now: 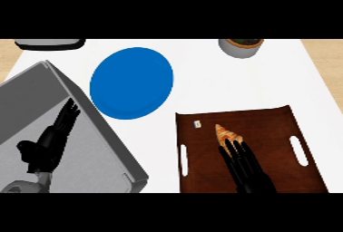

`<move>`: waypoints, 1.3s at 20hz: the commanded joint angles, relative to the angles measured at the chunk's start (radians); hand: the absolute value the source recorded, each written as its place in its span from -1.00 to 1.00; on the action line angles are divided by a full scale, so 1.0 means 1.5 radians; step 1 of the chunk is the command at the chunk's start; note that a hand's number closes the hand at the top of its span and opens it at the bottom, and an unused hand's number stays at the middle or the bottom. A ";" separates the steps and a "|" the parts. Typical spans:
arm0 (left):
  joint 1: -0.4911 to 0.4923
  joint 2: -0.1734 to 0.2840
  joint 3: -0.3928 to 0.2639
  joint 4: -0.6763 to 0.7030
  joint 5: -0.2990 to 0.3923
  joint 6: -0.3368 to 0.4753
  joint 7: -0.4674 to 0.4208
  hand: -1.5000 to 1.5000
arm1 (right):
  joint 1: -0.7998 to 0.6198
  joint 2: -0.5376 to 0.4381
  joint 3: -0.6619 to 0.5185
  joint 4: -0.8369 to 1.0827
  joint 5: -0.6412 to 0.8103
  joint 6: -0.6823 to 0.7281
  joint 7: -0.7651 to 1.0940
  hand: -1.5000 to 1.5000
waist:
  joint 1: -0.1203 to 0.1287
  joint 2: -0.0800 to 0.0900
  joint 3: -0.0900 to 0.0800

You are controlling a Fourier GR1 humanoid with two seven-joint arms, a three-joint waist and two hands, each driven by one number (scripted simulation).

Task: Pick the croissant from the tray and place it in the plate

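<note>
A golden croissant lies on the dark brown tray, near its middle left. My right hand stretches over the tray with straight fingers, and its fingertips cover the croissant's near end. It is open. The round blue plate rests on the white counter up and left of the tray, with nothing on it. Over at the left, my left hand hovers above a grey panel, fingers straight and pointing away, holding nothing.
A large grey slanted panel fills the left side. A grey pot with a plant stands at the back right. A dark-rimmed object sits at the back left. A small white tag lies on the tray.
</note>
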 commanded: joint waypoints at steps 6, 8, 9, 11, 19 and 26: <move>-0.017 -0.013 0.025 0.050 -0.010 -0.034 -0.023 0.00 | 0.011 0.035 0.015 -0.100 0.111 0.223 0.183 -1.00 | 0.004 0.002 0.001; -0.049 -0.006 0.032 0.025 -0.013 -0.035 0.027 0.00 | -0.030 0.047 -0.005 -0.090 0.105 0.258 0.187 -1.00 | 0.006 0.003 0.001; -0.011 -0.027 0.031 0.029 -0.014 -0.032 0.006 0.00 | -0.025 0.055 0.003 -0.096 0.113 0.268 0.200 -1.00 | 0.008 0.002 0.001; -0.030 -0.038 0.031 0.039 -0.038 -0.022 0.003 0.00 | -0.018 0.066 0.023 -0.083 0.152 0.274 0.228 -1.00 | 0.006 0.002 0.001; -0.028 -0.048 0.073 0.049 -0.053 -0.063 0.002 0.00 | -0.074 0.074 -0.037 0.011 0.131 0.288 0.205 -1.00 | 0.008 0.002 0.001; 0.013 -0.053 0.067 0.017 -0.066 -0.063 -0.009 0.00 | -0.162 0.128 -0.050 0.179 0.182 0.244 0.226 -1.00 | 0.012 0.003 0.002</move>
